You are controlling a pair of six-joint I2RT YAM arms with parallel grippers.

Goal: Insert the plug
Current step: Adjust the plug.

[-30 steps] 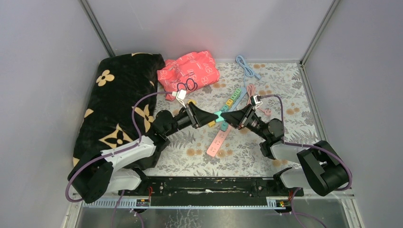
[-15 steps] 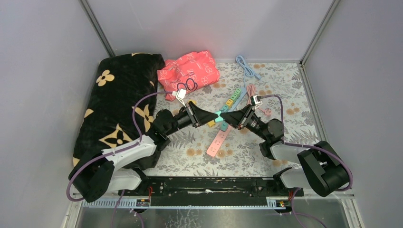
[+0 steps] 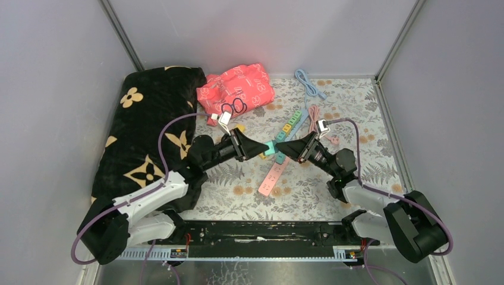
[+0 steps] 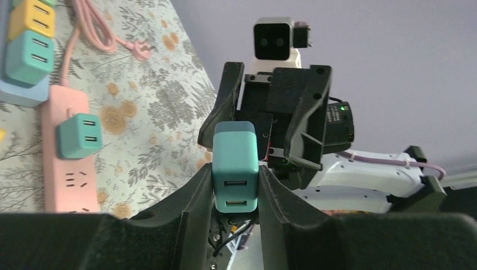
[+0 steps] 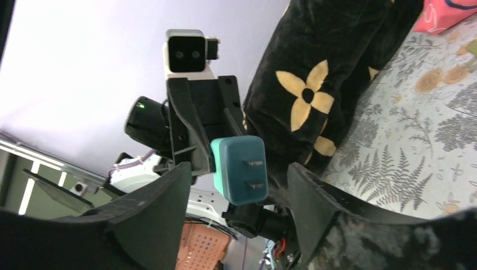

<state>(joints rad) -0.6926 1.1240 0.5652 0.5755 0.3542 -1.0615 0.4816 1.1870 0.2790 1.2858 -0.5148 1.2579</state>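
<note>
Left pincer (image 4: pixel 235 181) clamped tight on teal plug (image 4: pixel 235 151) — held over the counter (image 3: pixel 309 191). Right pincer (image 5: pixel 239 175) open, fingers flanking the plug — not touching.

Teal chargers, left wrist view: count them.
3. One teal charger in the left gripper, one on the pink strip, one on the blue strip beside a yellow charger. Others may be hidden.
</note>
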